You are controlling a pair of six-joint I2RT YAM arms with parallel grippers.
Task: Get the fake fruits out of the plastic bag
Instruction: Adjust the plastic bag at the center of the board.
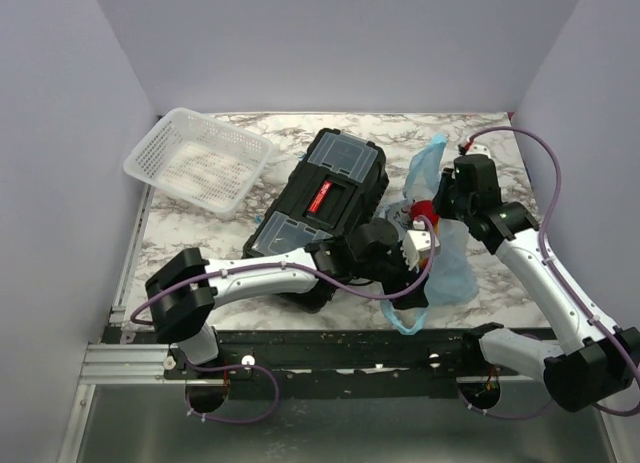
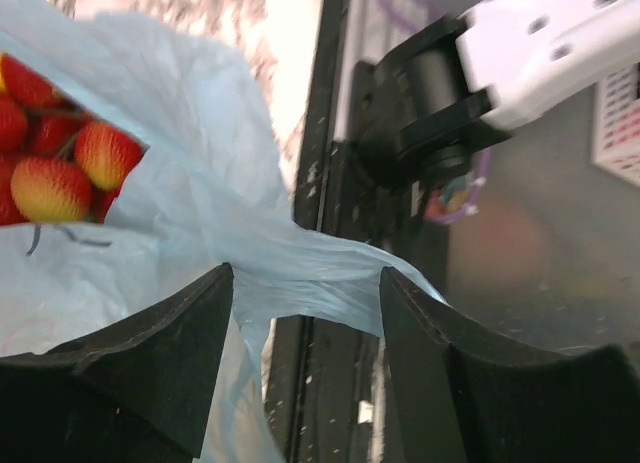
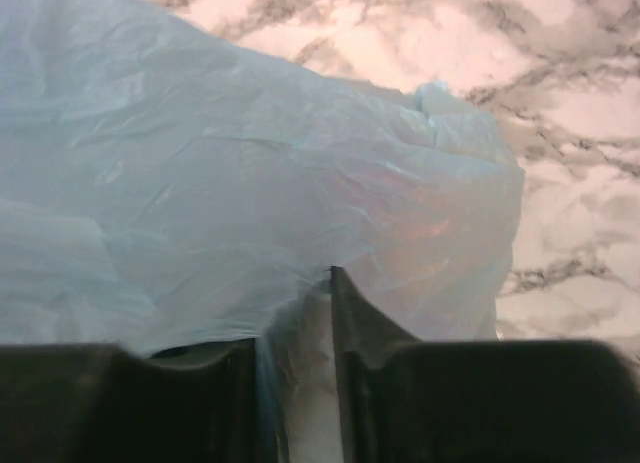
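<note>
The light-blue plastic bag [image 1: 448, 258] hangs between my two grippers at the table's right front. My left gripper [image 1: 418, 255] is open at the bag's lower part. In the left wrist view a strip of bag film [image 2: 300, 268] stretches across its spread fingertips [image 2: 305, 275]. Red and yellow-red fake fruits [image 2: 55, 148] show through the bag's opening at the left of that view. A red fruit [image 1: 424, 210] peeks out at the bag's top. My right gripper [image 1: 447, 205] is closing on the upper bag; in the right wrist view its fingers [image 3: 297, 283] are still a little apart at the film [image 3: 250, 183].
A black toolbox [image 1: 325, 195] lies just left of the bag under my left arm. A white mesh basket [image 1: 200, 161] sits at the back left. The table's black front rail [image 1: 350, 343] runs close below the bag. A white-and-black arm link [image 2: 500, 53] is near.
</note>
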